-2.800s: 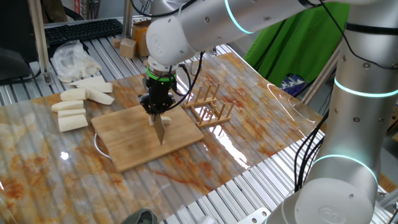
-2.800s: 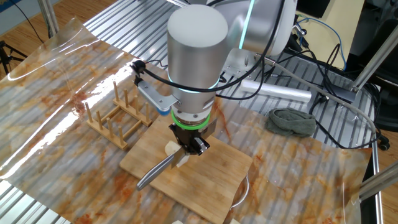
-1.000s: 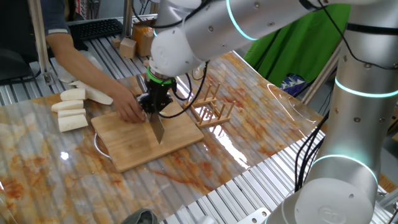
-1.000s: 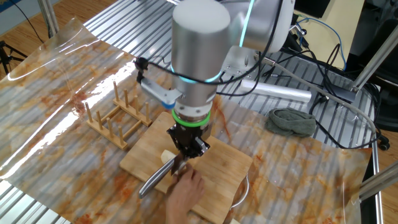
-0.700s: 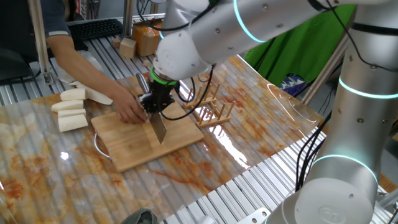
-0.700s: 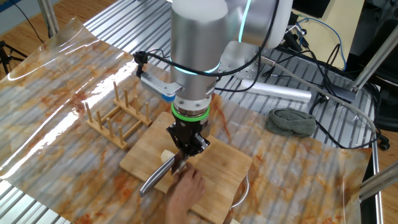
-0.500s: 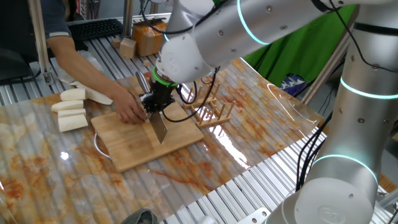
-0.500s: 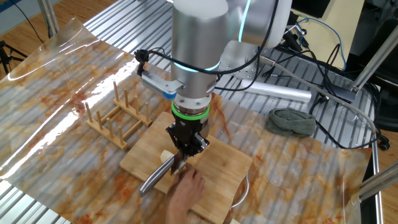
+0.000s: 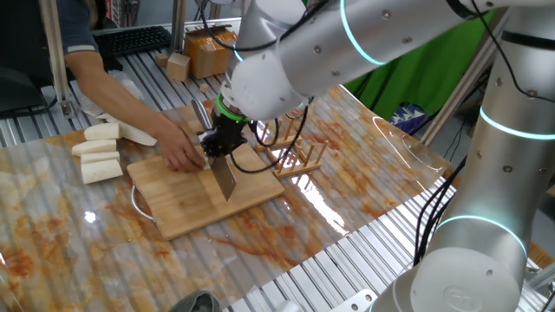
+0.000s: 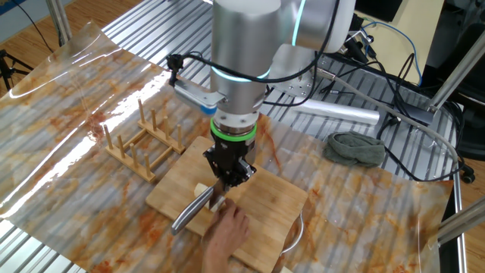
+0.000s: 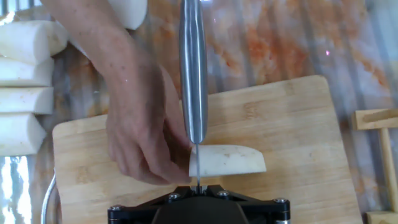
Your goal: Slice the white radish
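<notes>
1. The gripper (image 10: 228, 182) points steeply down over the wooden cutting board (image 9: 186, 195), its jaws clamped tight on the blade of a knife (image 11: 193, 68).
2. The white radish (image 11: 229, 160) lies on the board, near the middle, right under the blade's edge.
3. A person's hand (image 11: 144, 118) rests on the board, fingers pressed against one end of the radish.
4. Larger radish sticks (image 9: 97, 154) sit on the table beside one end of the board.
5. A wooden rack (image 10: 144, 142) stands just off the board's other end.
</notes>
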`<control>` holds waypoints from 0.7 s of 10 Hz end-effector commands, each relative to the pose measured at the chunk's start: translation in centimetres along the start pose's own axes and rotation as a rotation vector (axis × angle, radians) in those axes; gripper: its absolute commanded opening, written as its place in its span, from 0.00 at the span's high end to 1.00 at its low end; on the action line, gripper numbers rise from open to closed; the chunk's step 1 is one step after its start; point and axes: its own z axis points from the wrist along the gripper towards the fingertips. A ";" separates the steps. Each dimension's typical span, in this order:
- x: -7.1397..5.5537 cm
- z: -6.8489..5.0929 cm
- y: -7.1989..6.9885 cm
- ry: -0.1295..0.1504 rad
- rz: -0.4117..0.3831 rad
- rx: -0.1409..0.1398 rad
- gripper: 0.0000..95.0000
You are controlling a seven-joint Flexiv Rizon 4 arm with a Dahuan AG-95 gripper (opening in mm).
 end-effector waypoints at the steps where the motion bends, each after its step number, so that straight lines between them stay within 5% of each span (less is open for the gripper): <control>1: 0.2 -0.2 0.0 -0.001 0.009 0.004 1.00; 5: -0.1 -0.1 0.0 0.006 0.044 0.034 1.00; 7: -0.2 -0.1 0.0 0.015 0.043 0.080 1.00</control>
